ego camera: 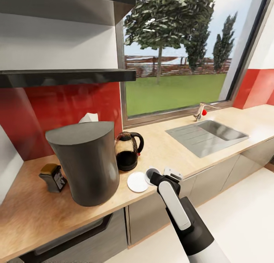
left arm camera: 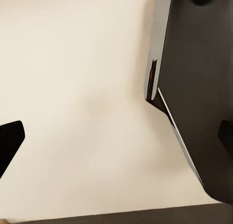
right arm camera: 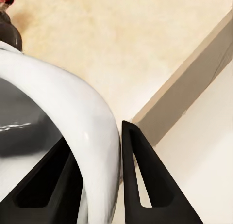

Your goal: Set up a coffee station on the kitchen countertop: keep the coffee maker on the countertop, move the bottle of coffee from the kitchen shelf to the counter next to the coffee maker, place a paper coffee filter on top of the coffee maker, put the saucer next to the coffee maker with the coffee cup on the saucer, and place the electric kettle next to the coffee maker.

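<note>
At the counter's front edge, I have the right gripper closed on the coffee cup rim, apparently just above the countertop. The saucer lies at its 9 o'clock, the electric kettle at 11, the coffee maker beyond.

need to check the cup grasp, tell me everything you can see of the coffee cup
The coffee cup is small, white and glossy, like ceramic, with a dark inside. It is upright near the countertop's front edge, just right of the flat white saucer, not on it. The right gripper is at it: in the right wrist view the curved white wall runs between the two dark fingers, one inside the rim, one outside. Whether it rests on the counter or is slightly lifted cannot be told.
</note>
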